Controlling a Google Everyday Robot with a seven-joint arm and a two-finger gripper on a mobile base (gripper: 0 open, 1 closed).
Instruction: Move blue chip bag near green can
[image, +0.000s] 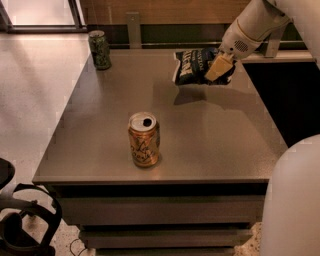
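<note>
The blue chip bag (192, 66), dark navy foil with white lettering, hangs in the air above the right rear part of the table, its shadow on the tabletop below it. My gripper (218, 69), with pale yellow fingers, comes in from the upper right and is shut on the bag's right side. The green can (100, 49) stands upright at the table's far left corner, well to the left of the bag.
An orange-gold can (144, 139) with an open tab hole stands upright near the table's front middle. The grey table (215, 145) has drawers under its front edge. A wall rail runs along the back. My white body (292, 200) fills the lower right.
</note>
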